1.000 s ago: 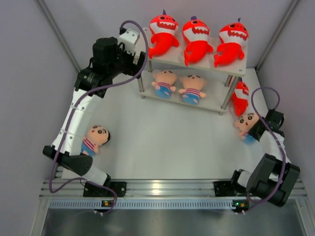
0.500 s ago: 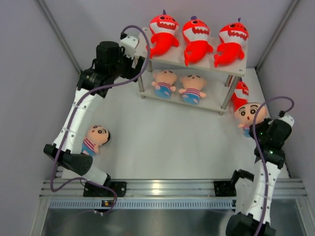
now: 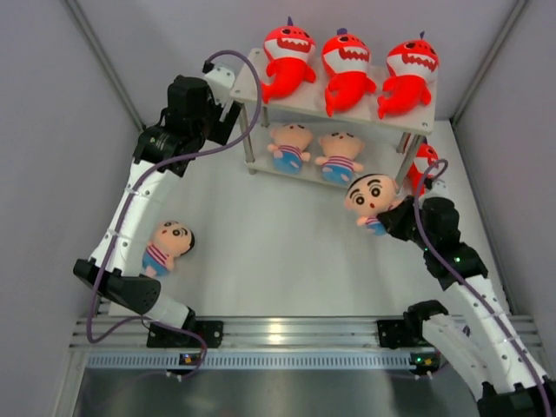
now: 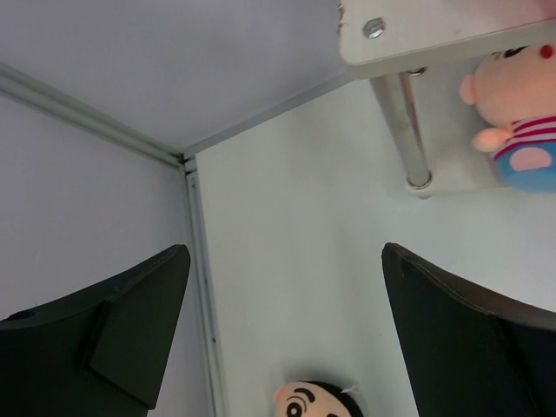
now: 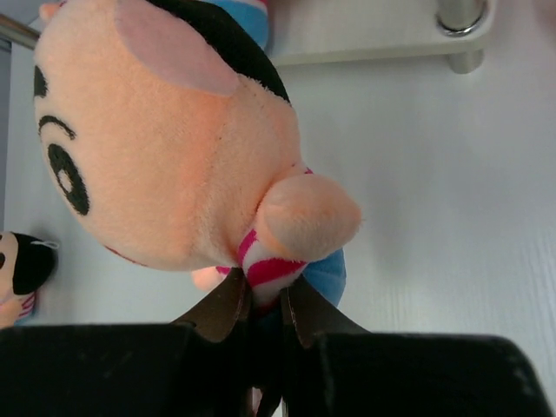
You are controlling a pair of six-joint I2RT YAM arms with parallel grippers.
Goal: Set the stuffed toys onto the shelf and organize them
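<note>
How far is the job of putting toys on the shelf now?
Done: three red sharks sit on the shelf's top board, two boy dolls on the lower one. In hand: the right hand is shut on a third doll in front of the shelf. To do: one doll on the table's left side, one shark by the shelf's right end. The left hand is open, empty.

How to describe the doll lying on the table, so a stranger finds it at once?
Find the white shelf at the back, then the left arm. Beside it a boy doll lies on the table, the only doll neither shelved nor gripped.
</note>
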